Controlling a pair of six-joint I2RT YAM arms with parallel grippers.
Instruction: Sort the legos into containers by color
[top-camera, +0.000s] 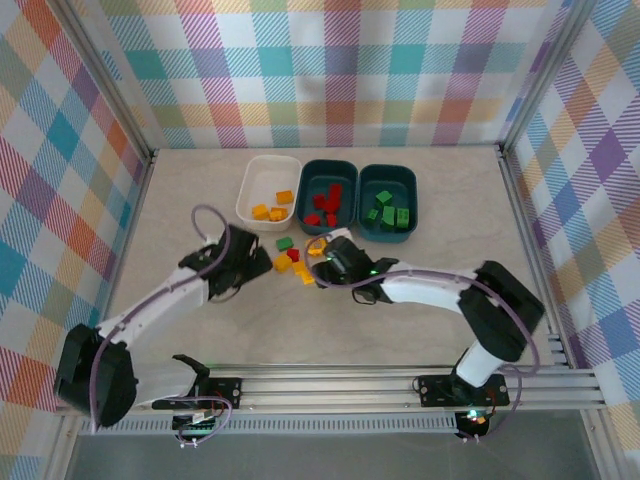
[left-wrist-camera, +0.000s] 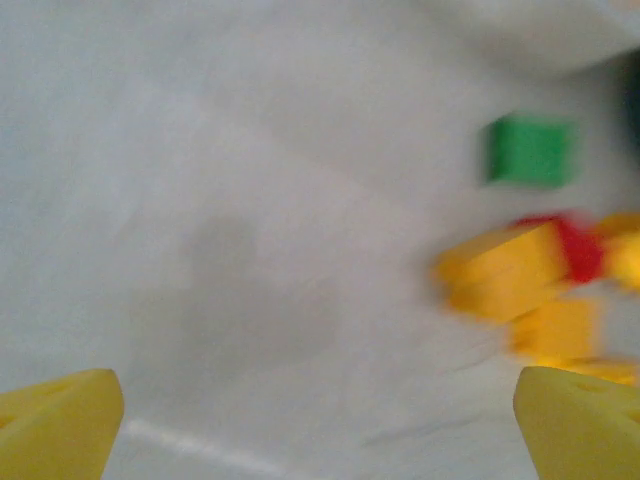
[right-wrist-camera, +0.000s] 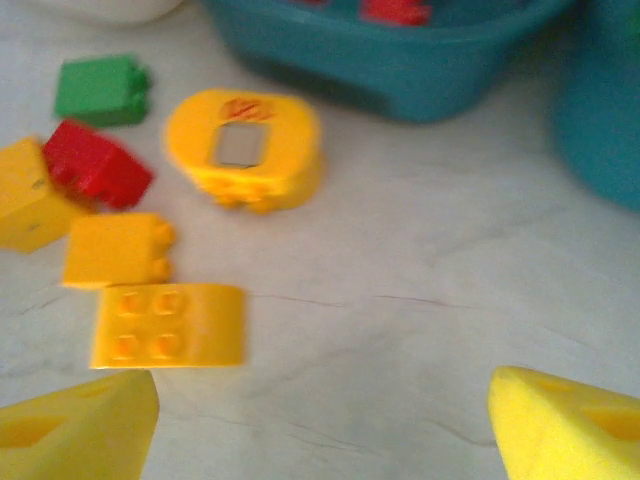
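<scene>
A last handful of legos (top-camera: 294, 256) lies loose on the table (top-camera: 420, 250), bunched between the two grippers. There is a green brick (right-wrist-camera: 100, 88), a red brick (right-wrist-camera: 95, 165), a yellow ring (right-wrist-camera: 243, 148) and several yellow and orange bricks. One of these, a flat four-stud piece (right-wrist-camera: 167, 325), lies just ahead of the right gripper (right-wrist-camera: 320, 430), toward one of its fingertips. That gripper's jaws stand wide apart with nothing between them, low over the table, apparently lining up a pick. The left gripper (left-wrist-camera: 320, 435) faces the same cluster from the other side, jaws also spread and empty. Its view is blurred, but the green brick and a yellow brick (left-wrist-camera: 500, 270) lie ahead of it and off to one side. Beyond the cluster, farther from both grippers, the three containers sit in a close row. The white tray (top-camera: 270, 158) holds yellow and orange pieces, the middle teal tray (top-camera: 328, 164) reds and the end teal tray (top-camera: 388, 168) greens, so the sort looks mostly done. With both arms crowding one small pile, a collision seems the chief risk.
</scene>
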